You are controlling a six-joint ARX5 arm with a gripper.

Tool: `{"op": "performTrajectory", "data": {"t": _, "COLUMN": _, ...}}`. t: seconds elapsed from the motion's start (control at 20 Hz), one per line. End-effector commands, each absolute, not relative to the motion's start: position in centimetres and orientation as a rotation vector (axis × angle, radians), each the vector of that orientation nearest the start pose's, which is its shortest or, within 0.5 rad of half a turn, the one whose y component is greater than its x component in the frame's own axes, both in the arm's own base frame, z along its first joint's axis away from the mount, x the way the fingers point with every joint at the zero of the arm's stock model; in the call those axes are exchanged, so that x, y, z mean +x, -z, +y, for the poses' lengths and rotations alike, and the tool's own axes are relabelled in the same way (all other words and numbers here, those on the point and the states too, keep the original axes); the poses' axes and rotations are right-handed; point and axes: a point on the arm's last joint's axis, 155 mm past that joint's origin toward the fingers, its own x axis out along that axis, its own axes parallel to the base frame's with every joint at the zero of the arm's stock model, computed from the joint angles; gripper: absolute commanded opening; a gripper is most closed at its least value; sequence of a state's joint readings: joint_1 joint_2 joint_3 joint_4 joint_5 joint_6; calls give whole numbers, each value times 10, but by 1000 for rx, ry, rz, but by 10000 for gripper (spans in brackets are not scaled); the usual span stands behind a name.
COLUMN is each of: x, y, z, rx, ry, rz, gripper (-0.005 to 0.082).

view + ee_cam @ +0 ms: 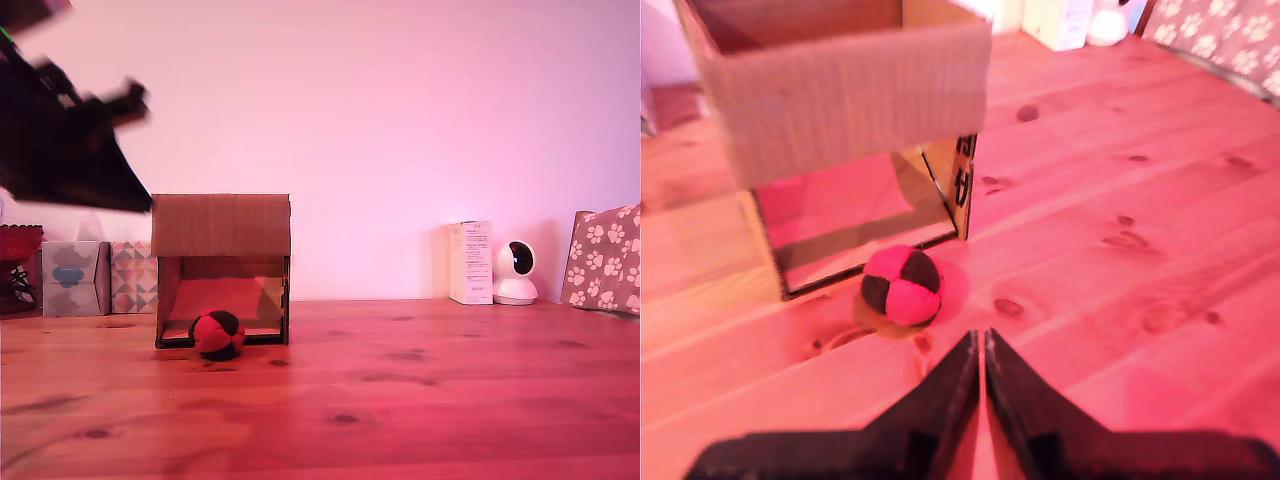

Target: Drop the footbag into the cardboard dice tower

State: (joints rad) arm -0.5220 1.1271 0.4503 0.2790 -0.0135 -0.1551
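The footbag, a small ball of red and black panels, rests on the wooden table just in front of the lower opening of the cardboard dice tower. In the wrist view the footbag lies beyond my fingertips, with the cardboard dice tower behind it, its open top partly showing. My gripper is shut with nothing between its fingers. In the exterior view my gripper is a blurred dark shape high at the exterior view's left, above and beside the tower's top corner.
Two small patterned boxes stand against the wall to the exterior view's left of the tower. At the exterior view's right stand a white carton, a small white camera and a paw-print box. The wooden table spreads out in front.
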Motion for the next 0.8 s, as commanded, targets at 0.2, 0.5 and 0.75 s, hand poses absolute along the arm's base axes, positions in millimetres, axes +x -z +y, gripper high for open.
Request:
{"op": "performTrajectory", "data": {"t": 0.2, "x": 329, "y": -109, "z": -189, "rx": -41, "ry": 476, "rz": 450, "gripper": 120}}
{"op": "performTrajectory", "data": {"t": 0.5, "x": 347, "y": -84, "z": -191, "rx": -31, "ry": 442, "rz": 449, "gripper": 758}}
{"op": "performTrajectory", "data": {"t": 0.75, "x": 367, "y": -70, "z": -193, "rx": -29, "ry": 420, "rz": 440, "gripper": 758}}
